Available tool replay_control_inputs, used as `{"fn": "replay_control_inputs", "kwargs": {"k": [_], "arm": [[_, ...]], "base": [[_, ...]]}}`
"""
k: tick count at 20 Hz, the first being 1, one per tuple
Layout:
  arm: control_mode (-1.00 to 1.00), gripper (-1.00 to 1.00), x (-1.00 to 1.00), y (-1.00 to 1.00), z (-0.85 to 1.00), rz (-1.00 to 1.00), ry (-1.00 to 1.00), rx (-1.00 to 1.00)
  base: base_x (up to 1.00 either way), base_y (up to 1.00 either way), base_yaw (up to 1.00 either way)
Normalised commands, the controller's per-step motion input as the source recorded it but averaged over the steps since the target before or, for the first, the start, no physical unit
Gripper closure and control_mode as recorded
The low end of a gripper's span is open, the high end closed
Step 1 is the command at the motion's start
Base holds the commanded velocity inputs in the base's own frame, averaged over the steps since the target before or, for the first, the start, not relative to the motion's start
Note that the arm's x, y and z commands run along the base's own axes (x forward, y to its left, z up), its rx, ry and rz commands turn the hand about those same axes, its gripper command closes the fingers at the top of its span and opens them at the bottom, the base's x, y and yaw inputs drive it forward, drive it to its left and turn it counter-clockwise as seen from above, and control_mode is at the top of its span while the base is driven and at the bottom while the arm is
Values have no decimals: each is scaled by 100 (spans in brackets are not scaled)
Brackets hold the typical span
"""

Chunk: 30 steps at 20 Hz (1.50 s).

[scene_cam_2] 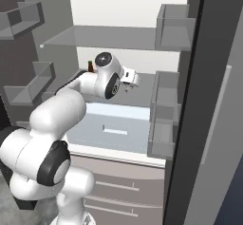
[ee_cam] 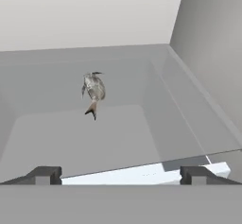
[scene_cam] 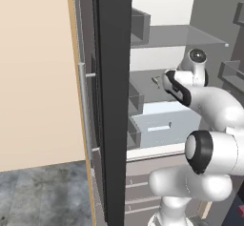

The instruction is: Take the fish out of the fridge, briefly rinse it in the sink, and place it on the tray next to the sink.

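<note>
Inside the open fridge [scene_cam_2: 118, 10]: grey glass shelf [ee_cam: 71, 138] carrying the fish [ee_cam: 93, 91], well ahead of the gripper [ee_cam: 120, 175], jaws wide apart, pale drawer [scene_cam_2: 111, 131] below.

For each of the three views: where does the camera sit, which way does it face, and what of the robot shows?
Left base view: behind-left, looking past the fridge door edge; arm at lower right.
Right base view: behind-right, facing the open shelves; arm at lower left.
Hand view: on the hand, looking at the fish; open fingers at bottom.
Shared: both base views show the glass shelf.
</note>
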Motion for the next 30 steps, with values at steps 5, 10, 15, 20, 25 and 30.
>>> {"fn": "replay_control_inputs", "kwargs": {"k": [5, 10, 15, 20, 25, 30], "arm": [[-100, -100, 3, 3, -5, 0, 1, 0], [-100, -100, 5, 25, -35, 0, 9, 0], [-100, -100, 0, 4, -14, 3, 0, 12], [-100, -100, 0, 1, 0, 1, 0, 2], [-100, -100, 44, 23, -10, 0, 0, 0], [-100, -100, 50, 6, -4, 0, 0, -2]], "base": [[0, 0, 0], [0, 0, 0], [0, 0, 0], [0, 0, 0], [0, 0, 0], [0, 0, 0]]}}
